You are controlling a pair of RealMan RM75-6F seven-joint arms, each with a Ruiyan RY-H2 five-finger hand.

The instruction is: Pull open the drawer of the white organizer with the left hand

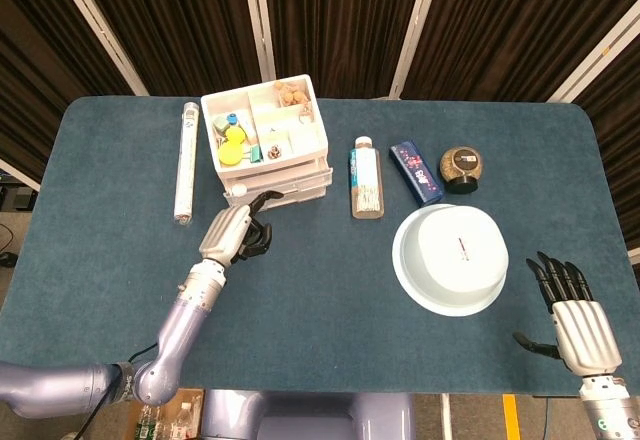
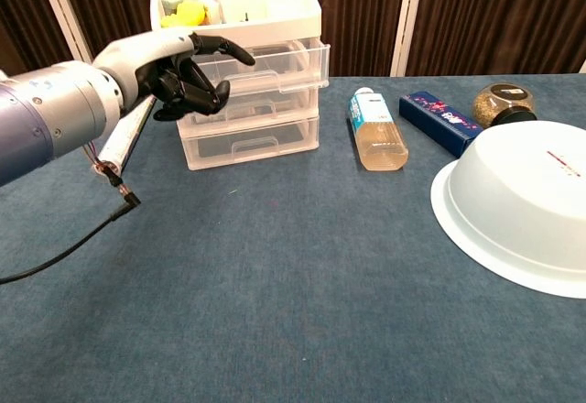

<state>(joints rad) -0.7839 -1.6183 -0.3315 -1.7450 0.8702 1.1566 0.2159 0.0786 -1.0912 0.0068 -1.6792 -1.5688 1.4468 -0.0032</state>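
Observation:
The white organizer (image 1: pixel 265 145) stands at the back left of the table, an open tray of small items on top and three clear drawers (image 2: pixel 252 101) below. The top drawer's front sticks out slightly past the other two. My left hand (image 1: pixel 232 232) hovers just in front of the drawers, at their left end (image 2: pixel 176 71). It touches none of them and holds nothing; one finger points toward the top drawer and the rest are curled in. My right hand (image 1: pixel 573 323) hovers over the table's near right corner with fingers spread and nothing in it.
A long white tube (image 1: pixel 184 160) lies left of the organizer. To its right lie a bottle (image 1: pixel 366 178), a blue box (image 1: pixel 416 171) and a round jar (image 1: pixel 462 168). A large white bowl (image 1: pixel 450 258) sits at the front right. A black cable (image 2: pixel 82 243) hangs from my left arm.

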